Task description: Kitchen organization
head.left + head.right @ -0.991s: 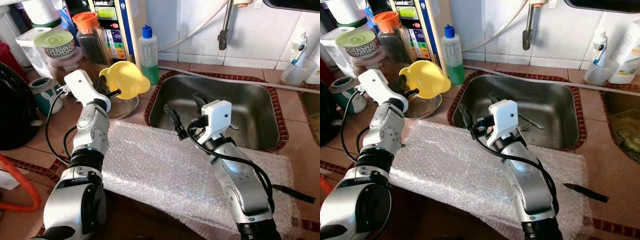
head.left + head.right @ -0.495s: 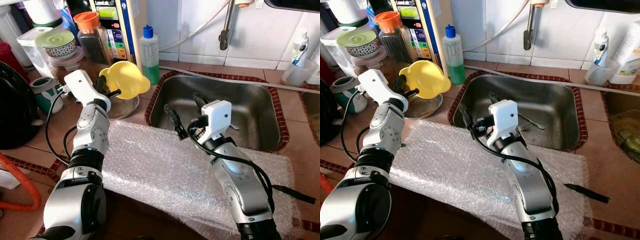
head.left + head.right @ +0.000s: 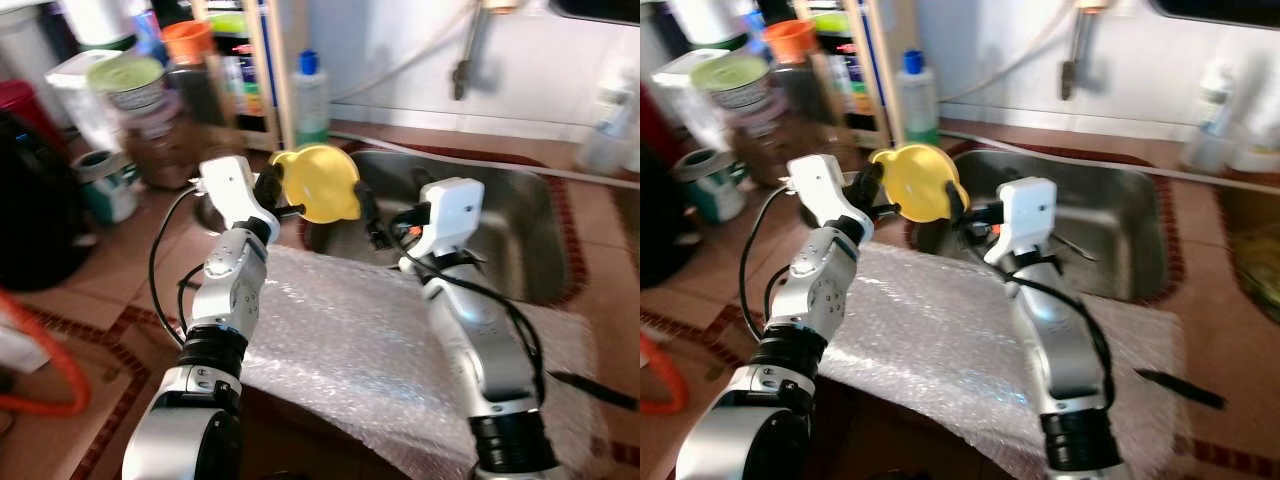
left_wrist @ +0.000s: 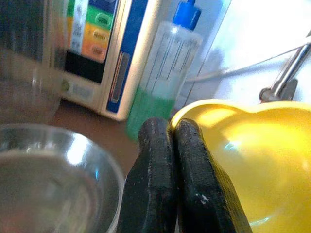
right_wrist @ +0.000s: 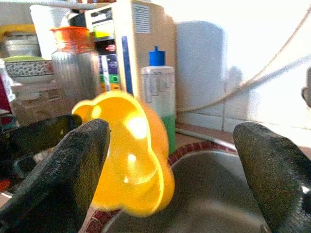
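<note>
The left gripper (image 3: 272, 190), clamped on the yellow bowl (image 3: 315, 183), has carried it to mid-frame, toward the wide-open right gripper (image 3: 372, 212): maybe a handover.

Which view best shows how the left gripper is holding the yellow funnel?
The left wrist view: the left gripper has its fingers pressed shut on the yellow funnel at its rim, close and sharp. The blurred eye views show the funnel held at the sink's edge. The right wrist view shows it between the right gripper's open fingers.

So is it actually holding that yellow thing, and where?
Yes. The left claw is shut on the rim of the yellow funnel. The right claw is open, holding nothing.
</note>
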Available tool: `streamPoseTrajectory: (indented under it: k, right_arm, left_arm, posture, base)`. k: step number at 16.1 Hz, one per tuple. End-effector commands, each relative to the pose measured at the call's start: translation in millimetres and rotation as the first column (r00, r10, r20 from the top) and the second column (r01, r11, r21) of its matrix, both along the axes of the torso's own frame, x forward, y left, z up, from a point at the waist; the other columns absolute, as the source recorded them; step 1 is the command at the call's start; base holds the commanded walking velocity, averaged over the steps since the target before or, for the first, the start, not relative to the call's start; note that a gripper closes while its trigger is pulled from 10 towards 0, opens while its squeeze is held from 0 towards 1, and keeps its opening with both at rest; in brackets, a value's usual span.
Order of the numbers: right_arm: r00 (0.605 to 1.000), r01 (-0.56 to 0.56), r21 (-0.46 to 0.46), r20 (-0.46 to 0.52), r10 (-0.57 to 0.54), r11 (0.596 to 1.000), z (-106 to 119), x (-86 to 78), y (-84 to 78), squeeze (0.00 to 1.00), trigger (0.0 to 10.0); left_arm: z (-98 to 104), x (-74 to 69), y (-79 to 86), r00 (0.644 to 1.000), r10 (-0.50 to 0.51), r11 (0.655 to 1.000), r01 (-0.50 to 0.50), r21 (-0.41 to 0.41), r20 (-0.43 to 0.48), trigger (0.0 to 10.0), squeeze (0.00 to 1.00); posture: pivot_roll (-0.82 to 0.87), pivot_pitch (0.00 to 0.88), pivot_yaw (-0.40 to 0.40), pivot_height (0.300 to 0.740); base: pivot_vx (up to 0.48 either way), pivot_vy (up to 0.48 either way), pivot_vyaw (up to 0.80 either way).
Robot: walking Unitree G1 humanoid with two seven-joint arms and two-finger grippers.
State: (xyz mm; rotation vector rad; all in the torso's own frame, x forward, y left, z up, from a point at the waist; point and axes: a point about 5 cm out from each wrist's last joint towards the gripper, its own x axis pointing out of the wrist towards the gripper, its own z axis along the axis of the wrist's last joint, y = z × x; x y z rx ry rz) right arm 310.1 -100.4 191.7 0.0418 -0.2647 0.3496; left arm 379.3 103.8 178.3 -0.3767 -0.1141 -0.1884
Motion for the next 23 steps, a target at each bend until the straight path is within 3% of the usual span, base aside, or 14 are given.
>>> streamPoseTrajectory:
  k: [1,5,13,14,15,23]
  right_arm:
    - [1.000,0.015,0.001,0.002,-0.015,1.000,0.1,0.6,-2.4,0.00,10.0]
    - [1.000,0.020,0.003,-0.003,-0.020,1.000,-2.2,2.9,-1.1,0.00,10.0]
    - [0.999,0.037,-0.017,-0.035,-0.037,0.999,-8.0,18.2,-0.6,0.00,10.0]
    - [0.998,0.042,-0.026,-0.046,-0.044,0.999,-9.3,20.6,-1.0,0.00,4.5]
    - [0.998,0.049,-0.023,-0.049,-0.051,0.999,-9.4,22.9,-1.5,0.00,0.0]
    - [0.979,0.196,-0.013,-0.047,-0.196,0.981,-4.7,39.2,-18.2,0.00,0.0]
  left_arm:
    - [10.2,2.8,14.6,0.998,0.040,0.999,-0.040,0.012,0.038,0.0,0.00]
    - [13.3,-4.1,10.4,0.998,0.005,1.000,-0.006,0.011,0.063,0.0,0.00]
    - [18.0,-17.0,-23.2,0.983,-0.163,0.987,0.163,0.008,0.084,0.0,0.00]
    - [19.6,-19.5,-27.8,0.976,-0.197,0.980,0.198,0.007,0.092,0.0,0.00]
    - [19.8,-22.6,-31.5,0.969,-0.227,0.974,0.227,0.013,0.100,0.0,0.00]
    - [15.1,-34.2,-33.6,0.961,-0.264,0.964,0.261,0.044,0.088,0.0,0.00]
  posture:
    - [0.00,0.025,0.116,0.740]
    - [0.01,0.028,0.115,0.740]
    - [0.01,0.034,0.119,0.740]
    - [0.01,0.034,0.119,0.740]
    - [0.01,0.034,0.119,0.740]
    - [0.02,0.042,0.116,0.740]
  base:
    - [0.000,0.000,0.00]
    - [0.000,0.000,0.00]
    - [0.000,0.000,0.00]
    - [0.000,0.000,0.00]
    - [0.000,0.000,0.00]
    - [0.000,0.000,0.00]
